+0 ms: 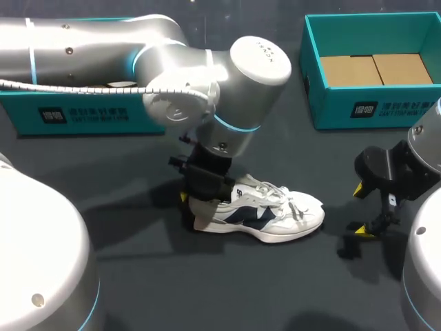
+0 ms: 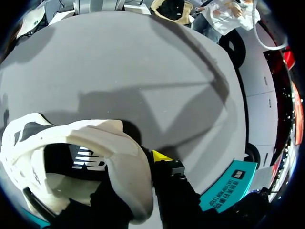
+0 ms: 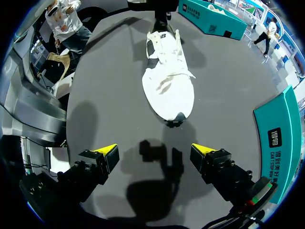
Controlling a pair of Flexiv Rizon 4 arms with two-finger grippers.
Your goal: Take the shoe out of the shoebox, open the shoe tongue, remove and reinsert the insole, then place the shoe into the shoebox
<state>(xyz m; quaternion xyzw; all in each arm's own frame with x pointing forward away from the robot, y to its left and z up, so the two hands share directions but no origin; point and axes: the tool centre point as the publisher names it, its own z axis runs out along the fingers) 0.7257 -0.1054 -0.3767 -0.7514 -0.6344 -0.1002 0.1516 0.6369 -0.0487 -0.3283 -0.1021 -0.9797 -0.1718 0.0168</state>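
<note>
A white shoe (image 1: 269, 214) with navy panels lies on its sole on the dark table, toe pointing right. My left gripper (image 1: 189, 207) stands over its heel, shut on the heel collar. In the left wrist view one yellow fingertip (image 2: 162, 156) presses the outside of the white heel (image 2: 119, 157) while the other finger is hidden inside the shoe. My right gripper (image 1: 362, 210) hovers just right of the toe, open and holding nothing. In the right wrist view the shoe (image 3: 169, 81) lies ahead of the right gripper (image 3: 155, 152), toe towards it.
The open teal shoebox (image 1: 372, 110) with brown cardboard inside stands at the back right. A second teal box part (image 1: 83, 114) lies at the back left, partly under my left arm. Bare table stretches in front of the shoe.
</note>
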